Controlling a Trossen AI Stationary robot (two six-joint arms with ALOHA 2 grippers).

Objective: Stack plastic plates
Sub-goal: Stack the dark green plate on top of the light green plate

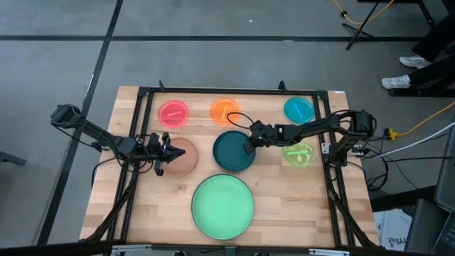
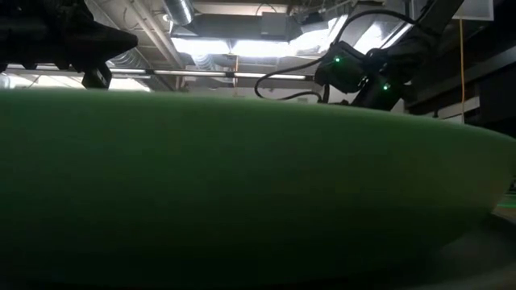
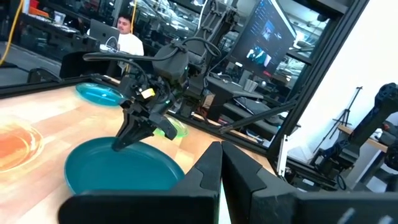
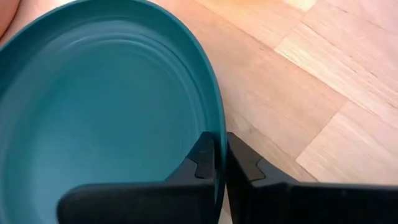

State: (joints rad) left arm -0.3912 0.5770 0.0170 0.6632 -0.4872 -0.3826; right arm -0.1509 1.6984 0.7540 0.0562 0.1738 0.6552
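A dark teal medium plate (image 1: pixel 233 151) lies at the table's middle, with my right gripper (image 1: pixel 249 142) shut on its right rim. A brown medium plate (image 1: pixel 183 158) lies to its left. My left gripper (image 1: pixel 168 150), fingers shut (image 3: pixel 221 171), is at the brown plate's left edge; it is held up clear of the plate. A large light green plate (image 1: pixel 222 206) lies flat near the front edge and fills the low view (image 2: pixel 242 185). Small pink (image 1: pixel 173 112), orange (image 1: pixel 225 110), blue (image 1: pixel 299 109) and lime (image 1: pixel 298 154) plates lie flat. No grey plate shows. My right gripper pinches the dark teal plate's rim (image 4: pixel 219 134) on its right side, with one finger (image 4: pixel 200 163) inside the plate and one (image 4: pixel 244 163) outside. The fingers come slanting down from the table's right. I cannot tell whether that rim is lifted off the table.
A black frame (image 1: pixel 234 91) runs round the table top. The lime plate lies just in front of and under my right arm. Bare wood (image 1: pixel 298 203) lies right of the green plate. A person (image 3: pixel 127 37) sits in the room beyond the table.
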